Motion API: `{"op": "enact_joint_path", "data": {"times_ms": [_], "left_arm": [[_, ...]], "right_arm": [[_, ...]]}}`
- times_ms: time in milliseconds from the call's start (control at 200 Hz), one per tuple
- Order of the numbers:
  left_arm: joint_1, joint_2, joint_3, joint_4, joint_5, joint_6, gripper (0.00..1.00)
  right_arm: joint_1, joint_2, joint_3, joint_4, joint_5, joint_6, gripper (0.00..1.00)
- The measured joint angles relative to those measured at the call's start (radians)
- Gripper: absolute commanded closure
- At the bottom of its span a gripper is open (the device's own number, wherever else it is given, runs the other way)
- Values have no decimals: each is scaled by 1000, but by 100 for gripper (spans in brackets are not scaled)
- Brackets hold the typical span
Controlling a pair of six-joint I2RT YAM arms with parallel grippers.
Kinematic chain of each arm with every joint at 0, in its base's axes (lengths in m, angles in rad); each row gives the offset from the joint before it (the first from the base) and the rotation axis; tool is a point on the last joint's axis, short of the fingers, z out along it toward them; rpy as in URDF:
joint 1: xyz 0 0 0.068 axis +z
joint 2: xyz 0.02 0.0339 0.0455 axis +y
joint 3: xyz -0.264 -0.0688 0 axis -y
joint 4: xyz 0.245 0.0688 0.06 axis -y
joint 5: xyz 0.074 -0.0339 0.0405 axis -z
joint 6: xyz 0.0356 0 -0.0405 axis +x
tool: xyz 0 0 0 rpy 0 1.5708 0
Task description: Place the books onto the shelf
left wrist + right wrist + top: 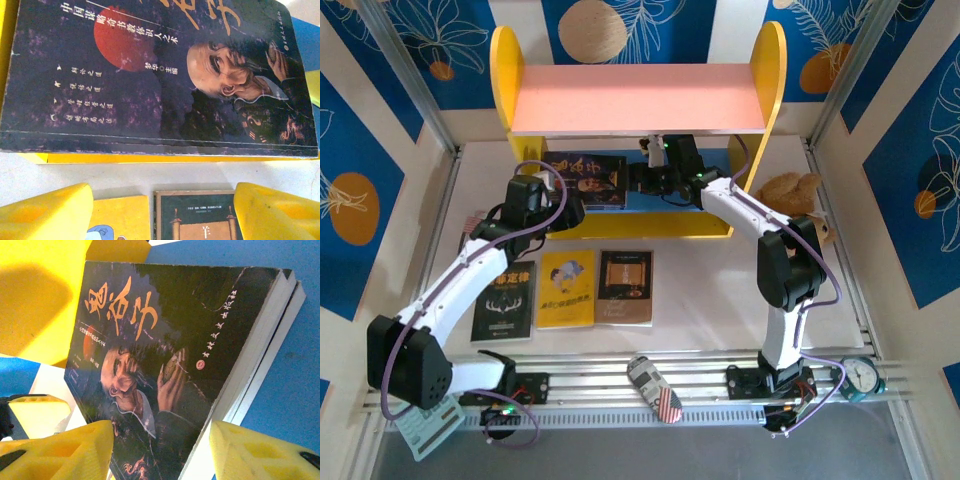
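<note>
Book: we find the portrait book point(585, 180) lying flat on the shelf point(775, 120) lower level | left gripper point(162, 202): jaws apart, clear of it | right gripper point(160, 452): jaws apart, no clamp seen | Advice: we'd leave it lying flat.

I am working in a small robot test booth, a kind of lab. My left arm point(460, 275) and right arm point(785, 270) are sitting bolted to metal rails point(590, 385) at the near edge of a white bench point(710, 290). Purple cables point(536, 164) are looping along them. Metal posts point(410, 80) are holding up walls point(350, 130) showing blue paper with white leaves. A bright yellow and pink shelf point(640, 95) is standing at the back.
</note>
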Motion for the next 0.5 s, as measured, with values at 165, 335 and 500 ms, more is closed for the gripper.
{"op": "enact_joint_path", "data": {"times_ms": [165,335,500], "left_arm": [[1,11,5,10,0,0,26],[1,23,6,18,0,1,26],[1,31,6,38,0,10,27]], "right_arm": [[0,2,10,-6,0,0,46],[0,11,14,-6,-3,0,46],[0,21,15,-2,-5,0,46]]}}
